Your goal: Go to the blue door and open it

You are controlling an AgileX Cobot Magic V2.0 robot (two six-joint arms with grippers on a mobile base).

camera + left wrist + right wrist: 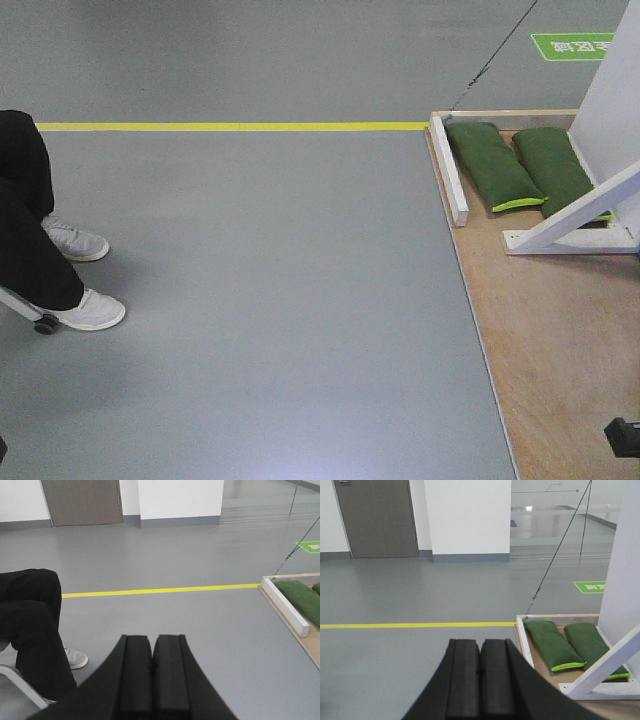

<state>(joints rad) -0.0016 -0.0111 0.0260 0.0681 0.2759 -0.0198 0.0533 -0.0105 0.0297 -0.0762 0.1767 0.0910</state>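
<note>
Approach step, I judge. Left end effector point(152, 677) and right end effector point(480, 680) are both pressed together, holding nothing. Blue door is in no view. White panel point(624, 555) on wooden platform point(560, 340) stands ahead-right of the right end effector. Next move calls for turning the base right to find the door.

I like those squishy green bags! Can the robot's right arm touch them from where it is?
Probably not yet. The right pincer is shut, and the green bags lie ahead to its right, behind a low white rail on the wooden platform. A slanted white brace also stands partly between them, though.
</note>
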